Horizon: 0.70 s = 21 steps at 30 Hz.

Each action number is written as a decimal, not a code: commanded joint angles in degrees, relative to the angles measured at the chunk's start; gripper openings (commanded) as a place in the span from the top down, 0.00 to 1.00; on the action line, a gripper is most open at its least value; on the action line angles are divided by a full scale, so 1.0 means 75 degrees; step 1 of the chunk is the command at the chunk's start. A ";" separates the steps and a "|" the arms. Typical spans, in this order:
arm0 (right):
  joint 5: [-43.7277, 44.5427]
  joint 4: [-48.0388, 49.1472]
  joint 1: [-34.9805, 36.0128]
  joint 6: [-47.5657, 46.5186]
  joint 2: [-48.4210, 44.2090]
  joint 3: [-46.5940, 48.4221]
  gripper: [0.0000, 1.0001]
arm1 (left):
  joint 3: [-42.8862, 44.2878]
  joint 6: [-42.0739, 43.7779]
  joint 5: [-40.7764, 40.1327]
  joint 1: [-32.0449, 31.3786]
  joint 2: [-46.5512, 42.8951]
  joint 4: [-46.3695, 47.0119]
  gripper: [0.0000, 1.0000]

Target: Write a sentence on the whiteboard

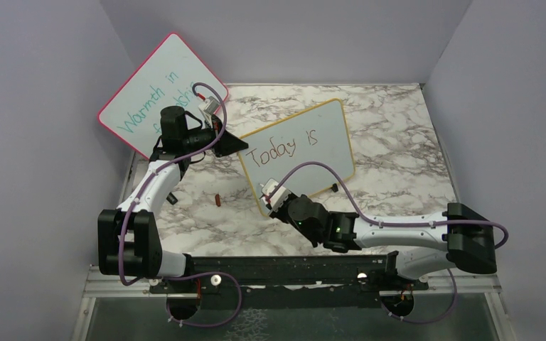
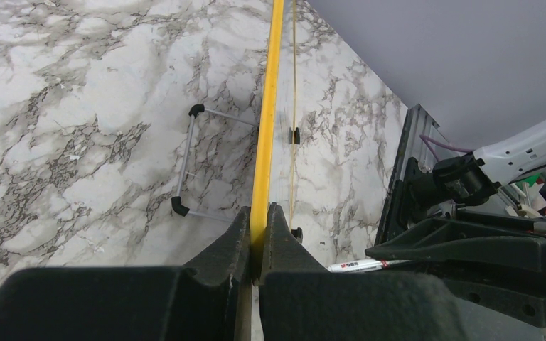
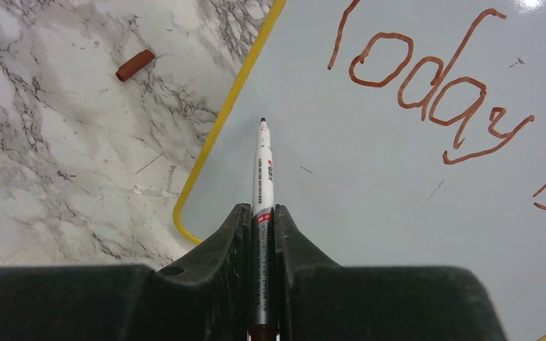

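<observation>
From above, shows the whiteboard (image 1: 306,153) propped near the middle of the table (image 1: 398,177), "Today is" of the sentence (image 1: 284,145) across its top, right gripper (image 1: 276,202) at its lower left corner, left gripper (image 1: 240,146) at its upper left. At the left wrist, shows that gripper pinched on the whiteboard's yellow edge. At the right wrist, shows the marker (image 3: 263,163) clamped, tip by blank board below "Today", long axis pointing up the board.

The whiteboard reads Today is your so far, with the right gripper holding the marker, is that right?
No. The whiteboard reads only "Today is" so far, as the top external view shows. The right gripper does hold the marker.
</observation>
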 commanded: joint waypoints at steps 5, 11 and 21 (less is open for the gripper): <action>0.0128 0.0355 0.0069 -0.0055 0.0216 0.0332 0.99 | -0.0061 0.0488 -0.0564 -0.0034 0.0172 -0.0480 1.00; 0.0249 0.0372 0.0069 0.0000 0.0362 0.0381 0.99 | -0.0060 0.0486 -0.0552 -0.0034 0.0177 -0.0476 1.00; 0.0487 0.0395 0.0074 0.0036 0.0521 0.0460 0.99 | -0.0056 0.0492 -0.0523 -0.0037 0.0180 -0.0480 1.00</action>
